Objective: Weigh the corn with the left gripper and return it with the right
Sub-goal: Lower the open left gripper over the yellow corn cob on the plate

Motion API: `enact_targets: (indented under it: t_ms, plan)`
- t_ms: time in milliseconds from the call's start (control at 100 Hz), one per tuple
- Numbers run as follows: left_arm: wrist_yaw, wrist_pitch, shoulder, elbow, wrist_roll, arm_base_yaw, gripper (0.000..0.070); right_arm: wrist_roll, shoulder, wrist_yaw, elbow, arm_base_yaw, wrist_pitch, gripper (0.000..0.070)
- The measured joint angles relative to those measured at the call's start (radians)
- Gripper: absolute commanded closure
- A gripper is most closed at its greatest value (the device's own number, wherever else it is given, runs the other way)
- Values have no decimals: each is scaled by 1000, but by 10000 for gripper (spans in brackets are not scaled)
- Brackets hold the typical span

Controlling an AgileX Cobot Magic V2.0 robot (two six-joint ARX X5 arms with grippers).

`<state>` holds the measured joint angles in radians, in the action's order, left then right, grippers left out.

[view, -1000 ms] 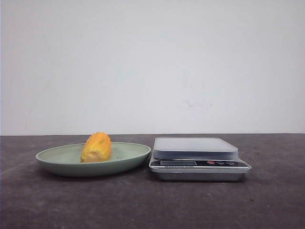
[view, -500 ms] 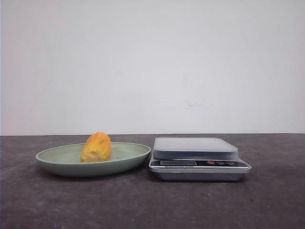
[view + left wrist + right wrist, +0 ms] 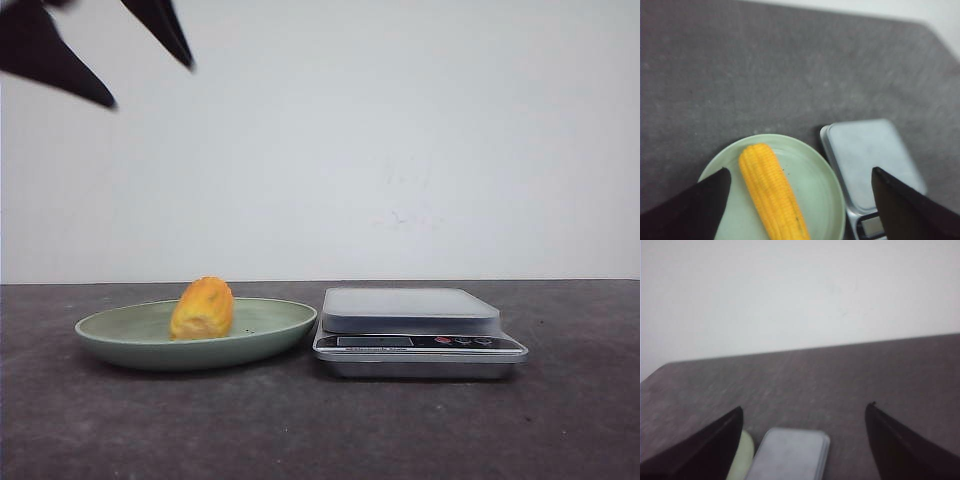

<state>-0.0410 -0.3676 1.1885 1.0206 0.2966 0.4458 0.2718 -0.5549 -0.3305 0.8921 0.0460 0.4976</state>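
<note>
While the left tool is hanging wide open and empty at eleven o'clock, the corn is lying in the green plate, the kitchen scale just beside at three o'clock. Pickup seems pending: descending, straddling the cob. The right tool is gaping, empty.

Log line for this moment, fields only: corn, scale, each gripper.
corn: on plate | scale: platform bare | left gripper: open, high above plate | right gripper: open, holding nothing
</note>
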Motion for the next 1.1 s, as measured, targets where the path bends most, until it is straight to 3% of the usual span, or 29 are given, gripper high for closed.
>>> enact_targets:
  t_ms: [250, 700, 1100]
  plan:
    - [105, 74, 238, 0, -9, 56, 173, 0, -4, -10, 0, 1, 11, 207]
    - [151, 116, 442, 0, 27, 84, 175, 2, -3, -34, 0, 2, 20, 207]
    - [169, 48, 494, 0, 66, 87, 209, 2, -3, -34, 0, 2, 21, 207]
